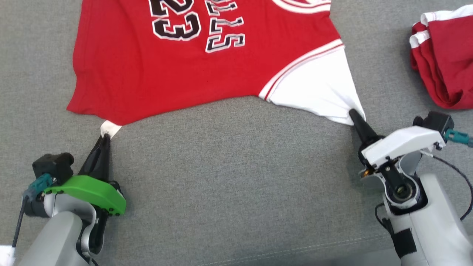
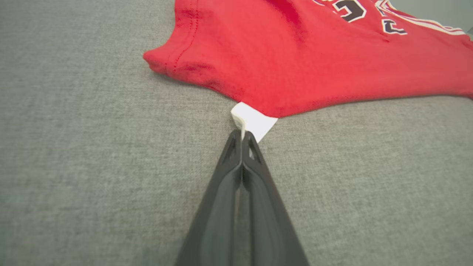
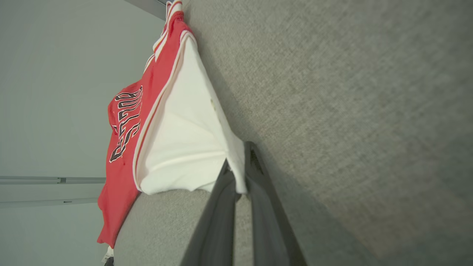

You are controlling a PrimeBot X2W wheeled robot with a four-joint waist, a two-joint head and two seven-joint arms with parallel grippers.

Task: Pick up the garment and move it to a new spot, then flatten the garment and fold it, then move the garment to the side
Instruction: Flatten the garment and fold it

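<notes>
Grey woven surface (image 1: 236, 184) spans the whole work area. The red jersey (image 1: 147, 74) lies spread on it, lettering face up, at the far middle of the head view, its upper part cut off by the top edge; black-and-white numerals and letters read sideways from the robot's side; the near hem runs unevenly and is drawn out to a point at each near corner. A second red garment with white trim (image 1: 447, 62) lies bunched at the far right, well apart from the jersey.

The jersey's white sleeve (image 1: 317, 88), edged with red and white stripes, stretches toward the robot's right and tapers to a peak. The right gripper (image 1: 353, 114) has its two dark fingers pressed together on that peak, white cloth pinched between them; the sleeve is creased in a fan at the pinch point. The left gripper (image 1: 105, 138) has its fingers fully closed on the edge of a small white label (image 1: 109, 128) protruding from under the red hem at the left near corner, so it holds the jersey by the label alone; the fingertips rest low against the surface.
</notes>
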